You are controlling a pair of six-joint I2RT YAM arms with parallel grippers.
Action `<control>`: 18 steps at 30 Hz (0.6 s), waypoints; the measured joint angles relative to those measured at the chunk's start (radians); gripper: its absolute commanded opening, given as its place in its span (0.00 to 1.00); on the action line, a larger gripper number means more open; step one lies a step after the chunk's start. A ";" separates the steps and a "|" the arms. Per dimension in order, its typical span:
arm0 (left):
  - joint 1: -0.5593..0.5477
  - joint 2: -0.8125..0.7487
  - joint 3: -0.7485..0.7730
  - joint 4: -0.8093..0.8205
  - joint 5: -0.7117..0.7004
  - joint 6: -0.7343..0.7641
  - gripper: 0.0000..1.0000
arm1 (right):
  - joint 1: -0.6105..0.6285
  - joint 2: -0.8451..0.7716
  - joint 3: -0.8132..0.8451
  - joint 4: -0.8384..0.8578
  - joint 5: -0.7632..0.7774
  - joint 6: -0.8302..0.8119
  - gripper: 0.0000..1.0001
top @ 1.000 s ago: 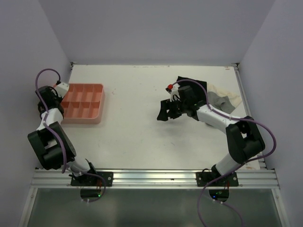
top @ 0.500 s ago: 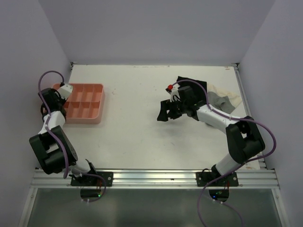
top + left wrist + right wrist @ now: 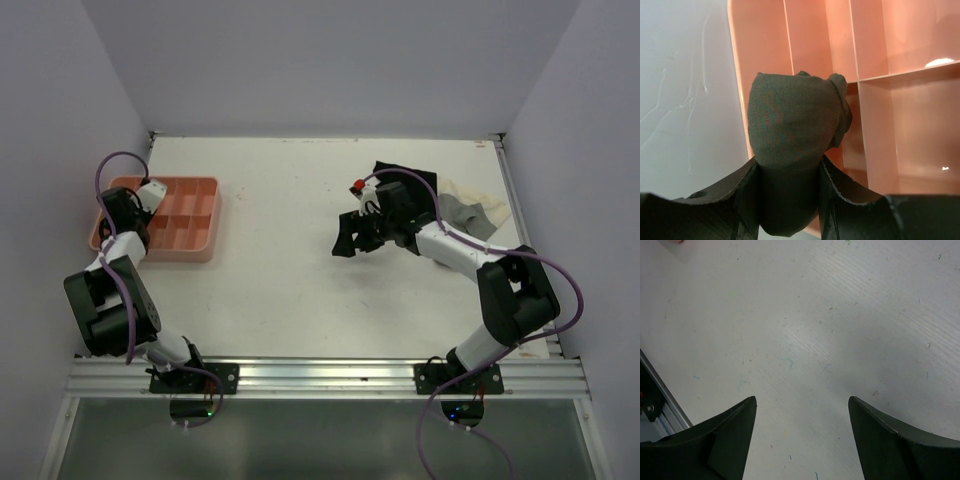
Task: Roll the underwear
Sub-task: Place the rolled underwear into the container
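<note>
The underwear [image 3: 795,120] is a rolled dark brown bundle, and my left gripper [image 3: 788,170] is shut on its lower half. In the left wrist view it hangs over the left rim of the pink compartment tray [image 3: 737,75], above the nearest left compartments. From above, my left gripper [image 3: 118,215] sits at the tray's left end and the arm hides the bundle. My right gripper [image 3: 345,238] is open above bare table near the middle, with nothing between its fingers [image 3: 801,405].
The pink tray [image 3: 190,250] lies at the left of the table. A black garment [image 3: 395,172] and a grey-and-cream garment [image 3: 475,212] lie at the back right, behind the right arm. Walls close in the left, back and right sides.
My left arm has swung right, from beside the tray's left edge to over its left end, still holding the underwear. The right arm has stayed put.
</note>
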 measured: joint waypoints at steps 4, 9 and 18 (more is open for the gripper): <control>-0.005 0.002 0.000 -0.018 0.002 -0.008 0.00 | 0.000 0.000 0.000 0.000 0.000 -0.003 0.79; -0.013 0.006 0.000 -0.062 0.010 -0.029 0.00 | 0.000 0.000 0.000 0.000 0.000 -0.003 0.79; -0.017 0.056 0.058 -0.148 0.018 -0.097 0.00 | 0.000 0.000 0.000 0.000 0.000 -0.003 0.79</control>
